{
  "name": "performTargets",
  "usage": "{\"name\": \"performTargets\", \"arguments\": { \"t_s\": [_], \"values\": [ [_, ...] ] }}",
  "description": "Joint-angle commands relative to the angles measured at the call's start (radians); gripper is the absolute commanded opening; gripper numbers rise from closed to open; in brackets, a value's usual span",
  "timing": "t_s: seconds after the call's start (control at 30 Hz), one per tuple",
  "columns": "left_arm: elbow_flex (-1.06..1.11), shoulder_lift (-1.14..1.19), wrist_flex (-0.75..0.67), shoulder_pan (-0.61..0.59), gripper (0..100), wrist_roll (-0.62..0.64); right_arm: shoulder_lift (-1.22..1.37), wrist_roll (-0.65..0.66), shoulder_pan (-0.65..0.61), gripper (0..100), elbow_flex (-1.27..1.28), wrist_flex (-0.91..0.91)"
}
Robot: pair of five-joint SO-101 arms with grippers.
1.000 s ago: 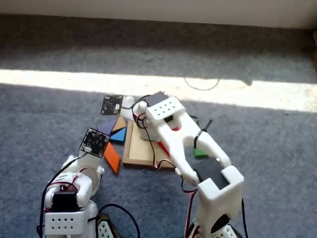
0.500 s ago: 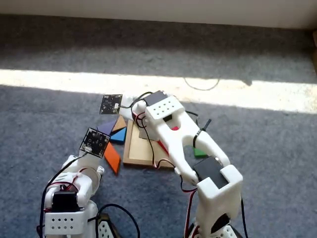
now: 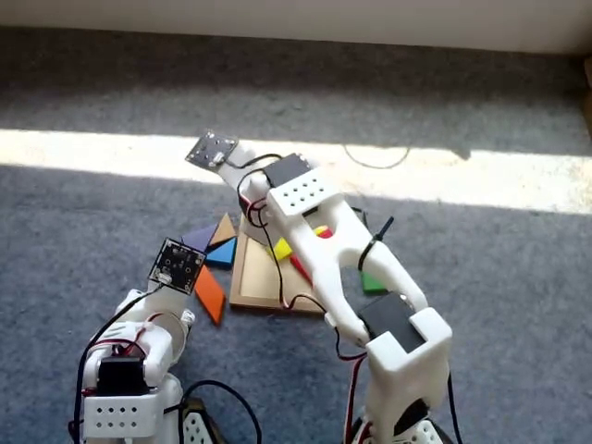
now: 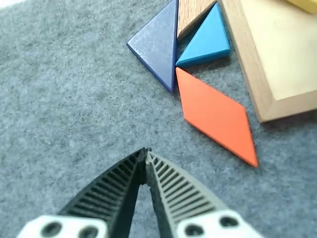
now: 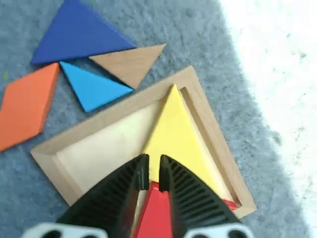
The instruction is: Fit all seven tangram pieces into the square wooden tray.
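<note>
From my end, the square wooden tray (image 4: 251, 64) sits on the grey carpet (image 3: 481, 277) about mid-scene, just beyond the 2 arm bases. 2 pieces lie inside it. A yellow triangle (image 5: 173, 134) is in the far part with 1 tip pushed into a corner. A red piece (image 5: 154, 218) lies on the near side of the yellow one, touching it.

My right arm (image 3: 342, 259) stretches from the near right across the tray. The right gripper (image 5: 154, 166) hangs above the tray floor, over the spot where red meets yellow. Its jaws are parted by only a thin slit, with red showing through it, and I see nothing pinched between them.

4 pieces lie clustered on the carpet left of the tray. The wood-coloured triangle (image 5: 130, 63) is farthest and just beside the tray's far-left corner. The dark blue triangle (image 4: 157, 44) lies along that triangle's left edge. The light blue triangle (image 4: 205, 42) is tucked in on the near side of those 2, beside the tray rim. The orange parallelogram (image 4: 215, 115) is nearest, and 1 of its corners meets the tips of both blue pieces.

A green piece (image 3: 373, 283) lies on the carpet right of the tray, partly hidden behind the right arm.

My left arm (image 3: 129, 361) sits at the near left. The left gripper (image 4: 146, 154) is above bare carpet, near the orange parallelogram but apart from it. Its jaws are clenched tip to tip on nothing.

A band of sunlight crosses the carpet on the far side, and a thin cable (image 3: 375, 165) lies in it.
</note>
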Motion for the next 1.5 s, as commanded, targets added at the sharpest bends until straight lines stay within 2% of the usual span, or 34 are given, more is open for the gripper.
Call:
{"name": "performTargets", "arguments": {
  "t_s": [0.0,0.2,0.43,0.6,0.67,0.83,1.1,1.17,1.27,1.4,1.47],
  "values": [
    [-0.002,-0.031,-0.012,-0.013,0,-0.006,-0.008,-0.129,-0.013,2.5,-0.004,-0.081],
    [-0.002,-0.031,-0.012,-0.013,0,-0.006,0.050,-0.140,0.022,2.5,0.153,-0.260],
    [-0.002,-0.031,-0.012,-0.013,0,-0.006,0.058,-0.137,0.108,2.5,0.186,-0.260],
    [-0.002,-0.031,-0.012,-0.013,0,-0.006,0.056,0.028,0.160,2.5,0.188,-0.259],
    [-0.002,-0.031,-0.012,-0.013,0,-0.006,0.053,0.037,0.168,2.5,0.188,-0.257],
    [-0.002,-0.031,-0.012,-0.013,0,-0.006,-0.033,0.038,0.163,2.4,0.180,-0.122],
    [-0.002,-0.031,-0.015,-0.013,0,-0.006,-0.409,0.032,0.168,2.4,0.237,0.021],
    [-0.002,-0.031,-0.015,-0.013,0,-0.006,-0.492,-0.018,0.170,2.4,0.306,0.035],
    [-0.002,-0.031,-0.015,-0.013,0,-0.006,-0.608,-0.164,0.176,2.4,0.418,0.039],
    [-0.002,-0.031,-0.015,-0.013,0,-0.006,-0.745,-0.319,0.231,2.9,0.555,0.031],
    [-0.004,-0.031,-0.015,-0.015,0,-0.006,-0.792,-0.399,0.266,7.0,0.608,0.031]
  ]
}}
